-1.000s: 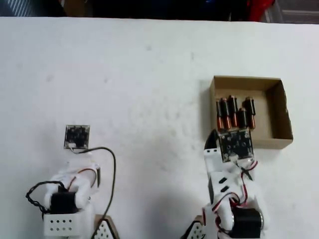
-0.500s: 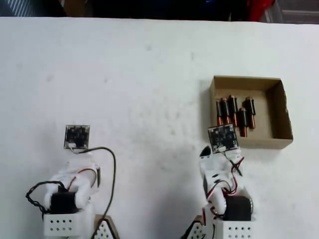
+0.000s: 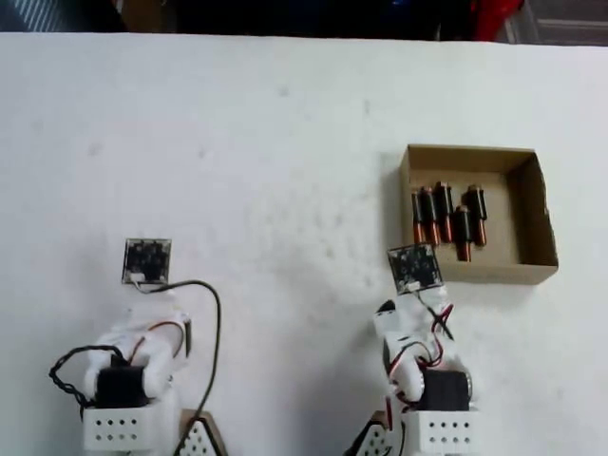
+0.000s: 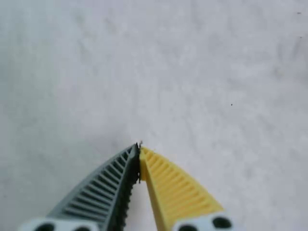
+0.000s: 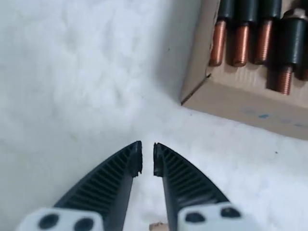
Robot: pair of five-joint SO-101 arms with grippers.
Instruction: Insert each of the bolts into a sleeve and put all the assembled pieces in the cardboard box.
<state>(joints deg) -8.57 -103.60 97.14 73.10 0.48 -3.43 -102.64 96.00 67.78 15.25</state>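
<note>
Though both empty, ribbed wedge-shaped left gripper (image 4: 139,147) clenched, right gripper (image 5: 147,161) narrowly parted beside cardboard box (image 5: 231,103).

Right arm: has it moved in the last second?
Yes. The right arm has drawn back from the box toward its base and slightly left; its wrist no longer overlaps the box's near wall.

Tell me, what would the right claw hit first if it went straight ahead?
Most likely the bare table: the right claw points down at it, and its line passes just beside the box's near corner, not into it. Depth is unclear, so it might graze that corner.
</note>
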